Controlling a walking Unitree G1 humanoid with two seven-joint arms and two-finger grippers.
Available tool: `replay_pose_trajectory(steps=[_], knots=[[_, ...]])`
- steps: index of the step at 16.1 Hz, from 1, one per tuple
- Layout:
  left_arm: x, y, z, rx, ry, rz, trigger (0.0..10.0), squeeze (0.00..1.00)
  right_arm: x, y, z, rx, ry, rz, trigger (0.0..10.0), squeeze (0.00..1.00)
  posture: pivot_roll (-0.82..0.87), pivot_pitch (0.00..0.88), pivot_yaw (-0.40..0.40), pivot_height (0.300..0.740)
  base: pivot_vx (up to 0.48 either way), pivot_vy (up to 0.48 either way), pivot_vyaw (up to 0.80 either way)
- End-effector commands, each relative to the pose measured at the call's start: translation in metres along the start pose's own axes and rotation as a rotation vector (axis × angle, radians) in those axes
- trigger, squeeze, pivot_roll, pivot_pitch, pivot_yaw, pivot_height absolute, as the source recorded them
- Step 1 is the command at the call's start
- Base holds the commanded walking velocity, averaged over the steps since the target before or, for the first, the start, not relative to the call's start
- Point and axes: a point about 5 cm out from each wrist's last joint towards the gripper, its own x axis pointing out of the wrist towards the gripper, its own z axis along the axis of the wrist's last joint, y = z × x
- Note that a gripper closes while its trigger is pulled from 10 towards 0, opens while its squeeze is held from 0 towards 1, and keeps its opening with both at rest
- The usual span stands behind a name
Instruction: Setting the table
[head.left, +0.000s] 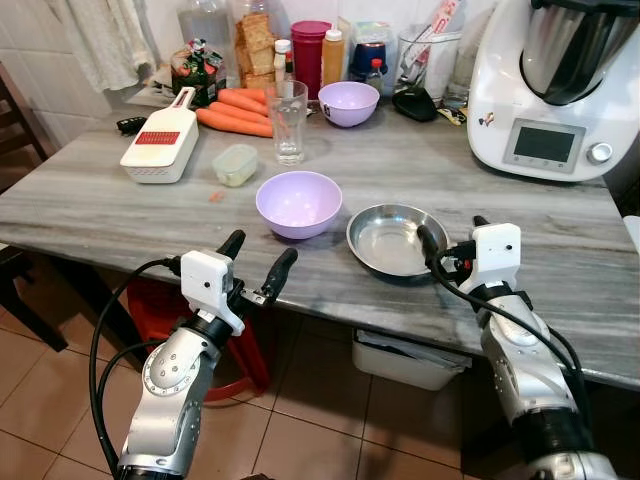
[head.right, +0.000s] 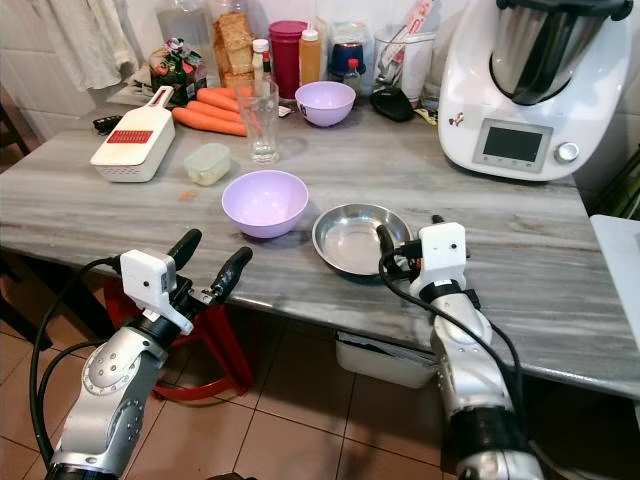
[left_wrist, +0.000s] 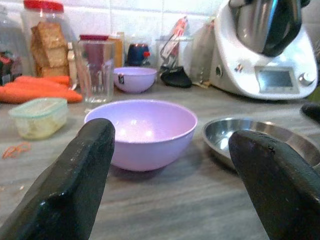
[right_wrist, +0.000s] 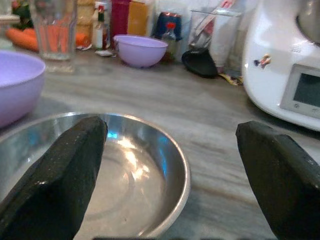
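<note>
Right gripper (head.left: 452, 238) spread wide, empty, straddling steel bowl (head.left: 385, 240) rim for grasp; left gripper (head.left: 257, 262) spread, empty, facing lilac bowl (head.left: 298, 203).

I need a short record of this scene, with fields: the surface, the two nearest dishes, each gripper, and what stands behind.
surface: grey marble-look table
near dish 1: large purple bowl, upright, empty
near dish 2: steel plate, beside the bowl on the robot's right, empty
left gripper: open, at the table's front edge, facing the purple bowl, holding nothing
right gripper: open, one finger over the steel plate's rim
behind: drinking glass, small purple bowl, carrots, white grater, white kitchen machine
</note>
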Motion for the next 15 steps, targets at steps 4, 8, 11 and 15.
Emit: replay_pose_trajectory(steps=[4,8,11,15], knots=[[0.005,0.003,0.002,-0.003,-0.007,0.029,10.0,0.0,0.003,0.003,0.021,-0.029,-0.061,0.067,10.0,0.69,-0.03,0.013,0.042,0.74,0.0,0.0,0.0],[0.003,0.003,-0.001,-0.008,0.01,0.053,10.0,0.0,0.003,0.003,0.018,0.009,0.021,0.079,10.0,0.0,-0.03,0.025,0.037,0.74,0.0,0.0,0.0],[0.002,0.002,-0.004,-0.018,0.022,0.049,10.0,0.0,0.013,-0.002,0.013,-0.013,0.096,0.06,10.0,0.0,-0.03,0.035,0.038,0.74,0.0,0.0,0.0],[0.001,-0.002,-0.005,-0.024,0.031,0.031,10.0,0.0,0.028,-0.013,0.029,-0.013,0.059,0.036,10.0,0.0,-0.03,0.044,0.044,0.74,0.0,0.0,0.0]])
